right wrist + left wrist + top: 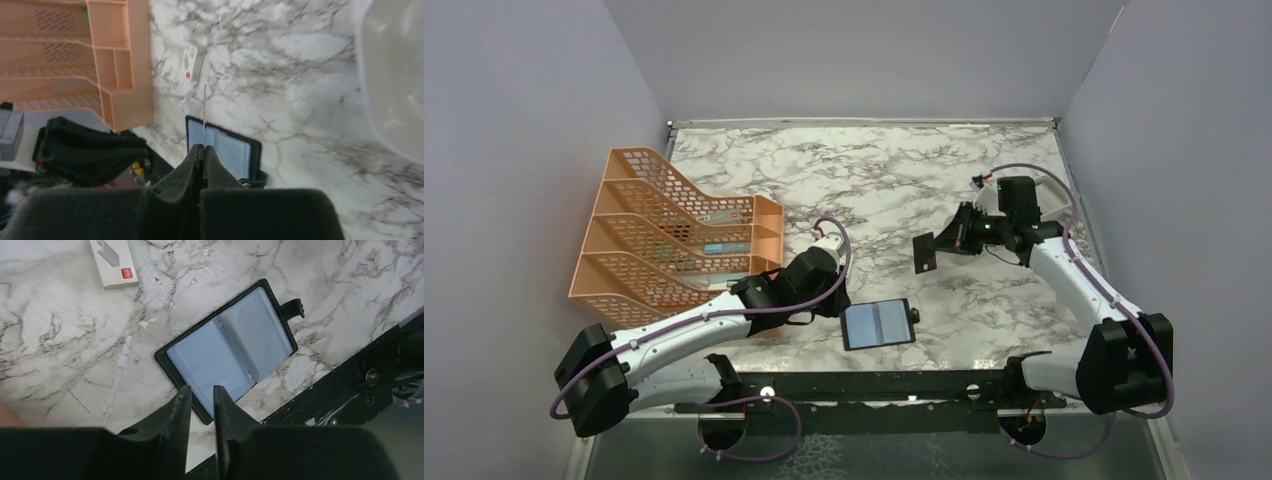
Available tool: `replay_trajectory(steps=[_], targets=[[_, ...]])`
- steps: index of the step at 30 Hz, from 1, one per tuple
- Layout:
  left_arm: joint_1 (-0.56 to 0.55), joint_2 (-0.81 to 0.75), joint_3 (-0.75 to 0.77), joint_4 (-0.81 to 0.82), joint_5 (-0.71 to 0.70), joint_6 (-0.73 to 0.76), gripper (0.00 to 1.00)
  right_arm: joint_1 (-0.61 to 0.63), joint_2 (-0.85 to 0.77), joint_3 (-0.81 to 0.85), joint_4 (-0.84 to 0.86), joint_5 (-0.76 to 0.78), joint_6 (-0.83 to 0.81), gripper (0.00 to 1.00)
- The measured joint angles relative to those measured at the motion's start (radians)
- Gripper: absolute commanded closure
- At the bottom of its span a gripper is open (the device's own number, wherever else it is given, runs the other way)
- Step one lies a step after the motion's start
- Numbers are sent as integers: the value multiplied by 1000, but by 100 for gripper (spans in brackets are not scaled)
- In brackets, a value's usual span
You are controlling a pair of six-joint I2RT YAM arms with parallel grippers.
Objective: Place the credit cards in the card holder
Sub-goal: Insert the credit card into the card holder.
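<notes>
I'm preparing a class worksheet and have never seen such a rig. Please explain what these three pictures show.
Two robot arms, left and right, are bolted to a marble table. One picture looks down from above; the others come from a camera on each wrist. On it lie an open black card holder, an orange mesh rack and a white box. The right gripper pinches a dark card by its edge. The left gripper hovers near the holder, fingers slightly apart, empty.

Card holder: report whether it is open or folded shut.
Open. The card holder lies spread flat on the marble table, both blue-grey pockets facing up, its snap tab sticking out unfastened.
</notes>
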Motion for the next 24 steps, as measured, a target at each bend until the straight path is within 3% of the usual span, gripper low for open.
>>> replay_trajectory(steps=[4, 15, 24], targets=[[0, 14, -56, 71, 40, -29, 100, 46, -32, -125, 100, -79, 95, 99], [0, 58, -185, 237, 123, -97, 100, 230, -59, -378, 309, -114, 268, 99], [0, 98, -225, 319, 137, -118, 100, 350, -22, -420, 460, -76, 315, 99]])
